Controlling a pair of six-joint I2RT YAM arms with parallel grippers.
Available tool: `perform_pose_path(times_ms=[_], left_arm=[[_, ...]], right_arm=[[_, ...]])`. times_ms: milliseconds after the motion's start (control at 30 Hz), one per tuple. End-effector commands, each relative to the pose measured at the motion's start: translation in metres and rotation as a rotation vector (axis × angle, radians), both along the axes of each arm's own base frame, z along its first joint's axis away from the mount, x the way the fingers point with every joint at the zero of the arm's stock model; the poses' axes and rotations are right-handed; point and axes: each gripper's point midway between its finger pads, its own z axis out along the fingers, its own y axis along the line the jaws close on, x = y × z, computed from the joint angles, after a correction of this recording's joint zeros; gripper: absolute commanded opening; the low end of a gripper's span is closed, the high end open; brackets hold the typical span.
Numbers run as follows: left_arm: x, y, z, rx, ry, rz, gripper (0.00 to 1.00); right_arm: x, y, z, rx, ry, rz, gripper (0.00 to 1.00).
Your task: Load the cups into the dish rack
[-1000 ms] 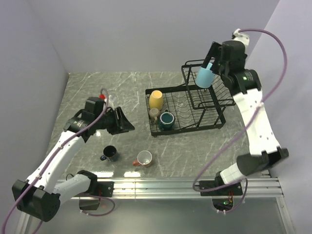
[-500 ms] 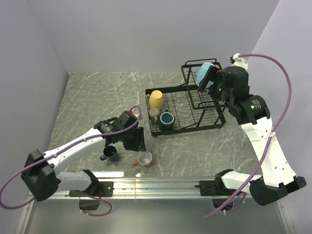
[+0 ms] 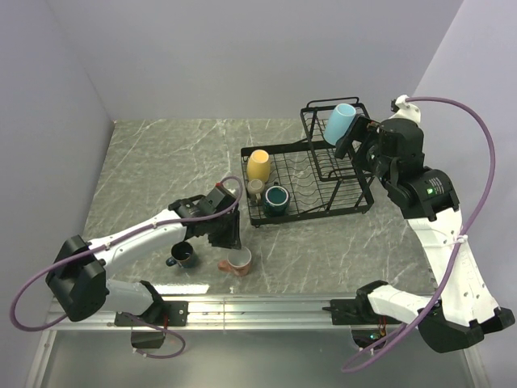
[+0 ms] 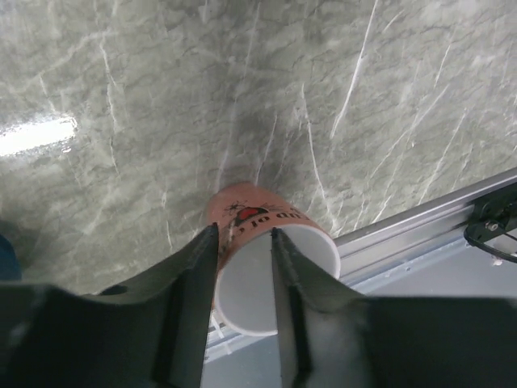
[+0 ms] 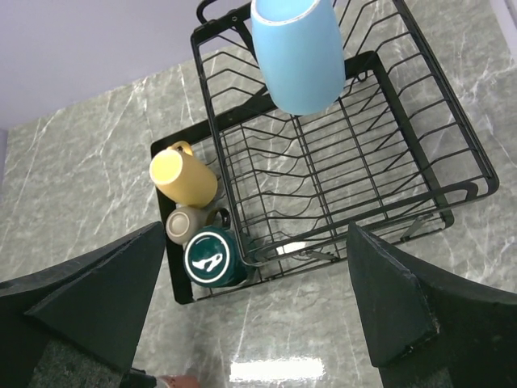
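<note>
The salmon-pink mug stands on the table near the front rail. My left gripper is over it, narrowly open; in the left wrist view one finger is outside the mug and the other reaches into its white inside. The dark navy mug sits to its left. The black dish rack holds the yellow, olive-tan and dark green mugs in its lower tray. The light blue mug leans upside down in the upper basket. My right gripper is wide open and empty beside it.
The right wrist view looks down on the rack, with the light blue mug at the top and the yellow, olive-tan and dark green mugs at the tray's left end. A metal rail runs along the near edge.
My right gripper let go of the light blue mug in the upper basket and drew back. My left arm swung right and down onto the salmon-pink mug, its jaws narrowing.
</note>
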Motion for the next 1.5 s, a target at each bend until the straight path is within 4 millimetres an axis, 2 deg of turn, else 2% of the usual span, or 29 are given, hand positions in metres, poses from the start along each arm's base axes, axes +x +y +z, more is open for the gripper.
perform_pose_path(times_ms=[0, 100, 333, 433, 667, 733, 867, 933, 967, 1000, 1033, 1067, 1100, 1133, 1167, 1233, 1267, 1300, 1333, 1400, 1433, 1467], left_arm=[[-0.006, 0.006, -0.011, 0.067, 0.008, -0.024, 0.36], [-0.011, 0.007, -0.014, 0.067, 0.017, -0.028, 0.31], [-0.023, 0.011, -0.013, 0.055, 0.024, -0.029, 0.31], [-0.026, 0.012, -0.015, 0.054, 0.031, -0.032, 0.28], [-0.032, -0.005, -0.029, 0.012, 0.08, -0.051, 0.11], [-0.029, -0.013, -0.028, -0.017, 0.076, -0.048, 0.02], [-0.021, -0.019, -0.018, -0.028, 0.052, -0.053, 0.0], [-0.016, -0.024, -0.001, -0.045, 0.023, -0.066, 0.0], [-0.008, -0.029, 0.016, -0.076, -0.015, -0.066, 0.0], [-0.005, -0.032, 0.026, -0.098, -0.021, -0.071, 0.0], [-0.003, -0.033, 0.035, -0.117, -0.027, -0.075, 0.0], [0.005, -0.038, 0.057, -0.167, -0.06, -0.072, 0.0], [0.012, -0.038, 0.07, -0.202, -0.067, -0.056, 0.0], [0.016, -0.038, 0.083, -0.23, -0.081, -0.049, 0.0], [0.028, -0.037, 0.109, -0.282, -0.124, -0.024, 0.0], [0.031, -0.039, 0.143, -0.386, -0.144, -0.037, 0.0], [0.043, -0.038, 0.168, -0.453, -0.194, -0.025, 0.0], [0.045, -0.038, 0.184, -0.505, -0.215, -0.033, 0.01], [0.035, -0.041, 0.206, -0.602, -0.204, -0.065, 0.0], [0.045, -0.038, 0.242, -0.742, -0.276, -0.074, 0.0], [0.038, -0.039, 0.258, -0.827, -0.255, -0.088, 0.0], [0.036, -0.035, 0.264, -0.873, -0.262, -0.084, 0.0]], right_arm=[[-0.005, -0.006, 0.001, -0.024, -0.002, -0.013, 1.0], [-0.005, -0.007, 0.0, -0.03, 0.002, -0.012, 1.0], [-0.005, -0.006, -0.001, -0.033, 0.005, -0.008, 1.0], [-0.005, -0.005, -0.005, -0.033, 0.013, -0.005, 1.0], [-0.004, -0.004, -0.014, -0.039, 0.028, 0.002, 1.0], [-0.005, -0.004, -0.014, -0.039, 0.026, 0.001, 1.0], [-0.008, -0.005, -0.007, -0.034, 0.012, 0.003, 1.0], [-0.011, -0.001, 0.002, -0.009, -0.009, 0.029, 1.0], [-0.012, 0.004, 0.007, 0.007, -0.025, 0.055, 1.0], [-0.016, 0.008, 0.013, 0.026, -0.048, 0.082, 1.0], [-0.021, 0.024, 0.017, 0.066, -0.059, 0.172, 1.0], [-0.021, 0.036, 0.02, 0.097, -0.091, 0.232, 1.0], [-0.027, 0.044, 0.025, 0.122, -0.117, 0.291, 1.0], [-0.04, 0.068, 0.028, 0.176, -0.124, 0.435, 1.0], [-0.041, 0.081, 0.029, 0.213, -0.144, 0.501, 1.0], [-0.056, 0.103, 0.032, 0.284, -0.154, 0.64, 1.0], [-0.067, 0.119, 0.034, 0.349, -0.153, 0.746, 1.0], [-0.072, 0.125, 0.036, 0.38, -0.156, 0.787, 1.0], [-0.074, 0.131, 0.044, 0.406, -0.19, 0.83, 1.0], [-0.086, 0.142, 0.045, 0.472, -0.172, 0.914, 1.0], [-0.088, 0.145, 0.046, 0.486, -0.173, 0.936, 1.0], [-0.089, 0.147, 0.049, 0.497, -0.183, 0.954, 1.0]])
